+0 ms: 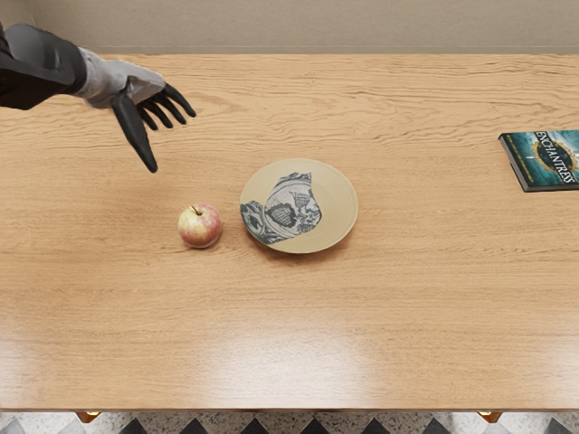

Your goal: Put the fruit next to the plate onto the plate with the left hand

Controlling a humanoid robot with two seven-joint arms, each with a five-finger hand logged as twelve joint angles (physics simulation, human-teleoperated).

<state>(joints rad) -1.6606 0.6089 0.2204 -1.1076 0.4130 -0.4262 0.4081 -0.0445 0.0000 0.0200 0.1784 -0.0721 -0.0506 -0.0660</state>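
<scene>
Right now your left hand (137, 98) hangs over the far left part of the table (407, 307), fingers spread wide and holding nothing, with one long digit pointing down toward the wood. From this slanted view you cannot really tell how high above the surface it is. The apple (200, 226) sits upright on the bare wood just beside the plate (339, 194), on the plate's left, with a narrow strip of table between them. The hand is well apart from it, further back and to the left. So nothing has been gripped yet, and the whole pick and carry lies ahead. Watch the approach: the apple is round and free to roll, so if a fingertip clips its side before the hand is around it, it may roll off or bump the plate's rim. Come in too low from the left and you may push it rather than grip it. A grip that closes only on the upper half could squeeze it out. The plate looks shallow and light, so a knock from the hand or a hard set-down could slide it. The book (543, 159) at the right edge is well clear and should not matter. Your right arm does not show.
</scene>
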